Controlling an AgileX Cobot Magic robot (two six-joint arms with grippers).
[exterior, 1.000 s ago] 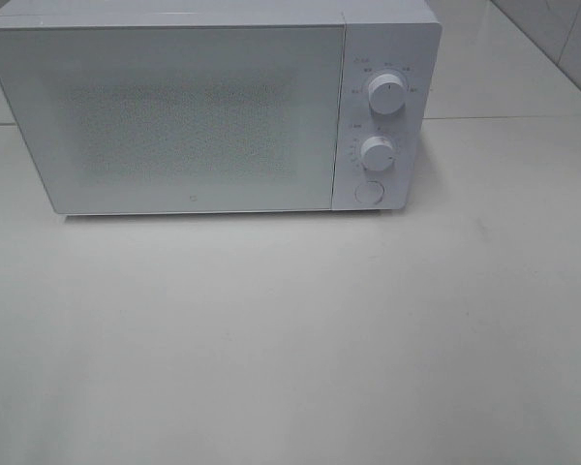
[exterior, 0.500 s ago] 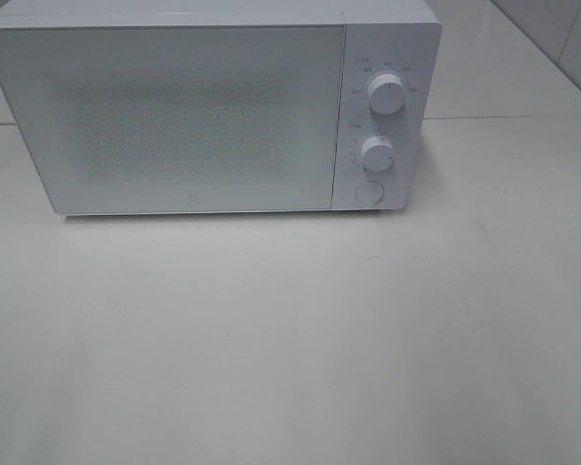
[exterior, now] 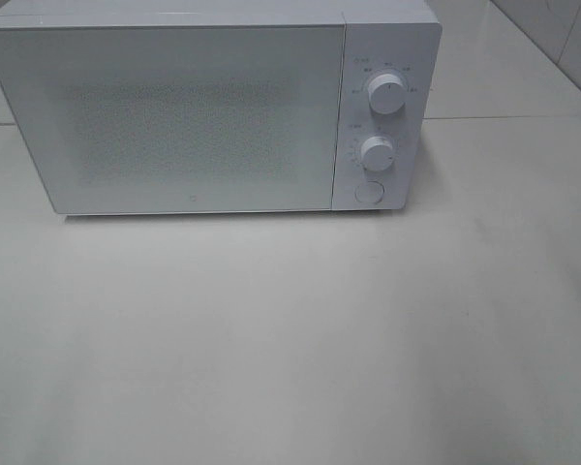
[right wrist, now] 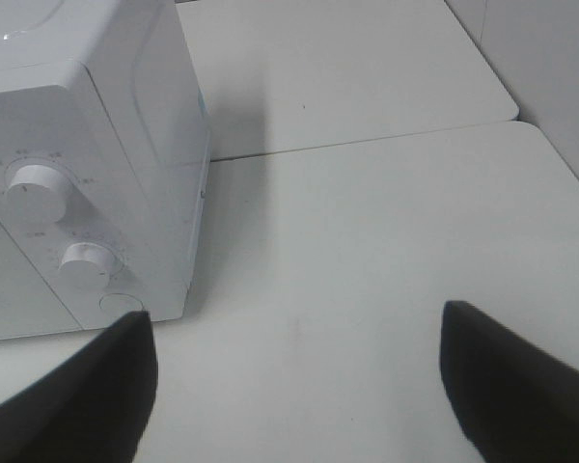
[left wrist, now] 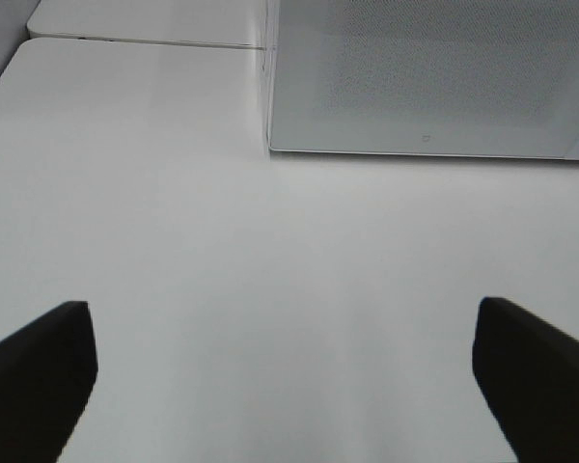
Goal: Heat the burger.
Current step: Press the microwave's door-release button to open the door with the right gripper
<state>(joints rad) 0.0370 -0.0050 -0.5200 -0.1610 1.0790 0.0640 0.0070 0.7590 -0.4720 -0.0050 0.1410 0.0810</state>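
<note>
The burger is out of view in every frame. A white microwave (exterior: 213,107) stands at the back of the table with its door (exterior: 174,116) shut; the door's lower corner shows in the left wrist view (left wrist: 425,87). My left gripper (left wrist: 285,386) is open, its two dark fingers wide apart over bare table in front of the microwave. My right gripper (right wrist: 294,386) is open too, its fingertips spread over the table just right of the microwave's control panel (right wrist: 68,241). Neither gripper shows in the exterior high view.
The control panel carries two round knobs (exterior: 386,93) (exterior: 378,153) and a round button (exterior: 368,192). A white table (exterior: 290,339) stretches in front. A second table surface (right wrist: 347,68) lies behind, and a wall (right wrist: 550,68) stands at the right.
</note>
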